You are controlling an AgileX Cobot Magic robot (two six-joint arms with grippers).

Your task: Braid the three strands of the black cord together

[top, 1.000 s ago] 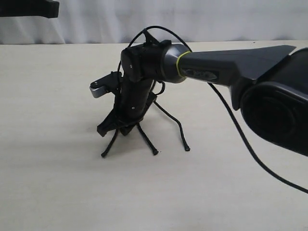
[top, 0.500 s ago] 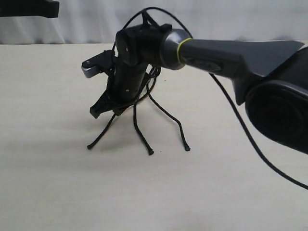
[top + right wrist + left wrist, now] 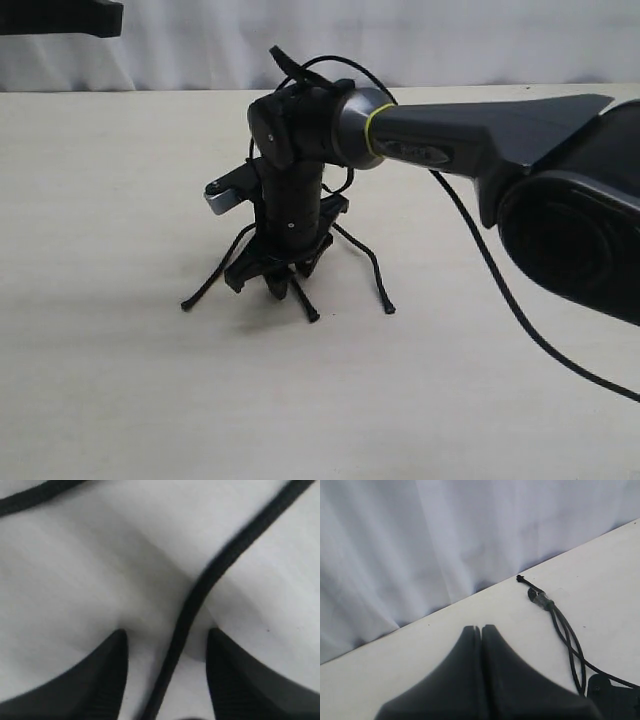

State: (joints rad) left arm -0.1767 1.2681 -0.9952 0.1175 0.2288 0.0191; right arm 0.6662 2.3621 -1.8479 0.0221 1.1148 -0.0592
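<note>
1. The right pincer [image 3: 166, 632] points down at the tabletop [image 3: 120, 400] with its jaws moderately apart. One black strand [image 3: 200, 587] runs through the gap, and it seems to touch neither finger [image 3: 112, 675].
2. The pincer grips nothing; the strand merely lies between the jaws on the pale surface.
3. In the exterior view, the three strands fan out from under this pincer towards the near side. The left one [image 3: 212, 283] and the right one [image 3: 368, 262] spread outward. The middle one [image 3: 305, 303] comes out from directly below the jaws, so it is apparently the one between them.
4. The robot's thicker cable [image 3: 500, 290] loops above the wrist and trails off to the right.
5. The left pincer [image 3: 481, 628] has its jaws pressed together with nothing in them.
6. The black cord has its knotted end [image 3: 540, 600] flat on the tabletop near the white curtain [image 3: 420, 540], apart from the left pincer. Its strands lead away from there.
</note>
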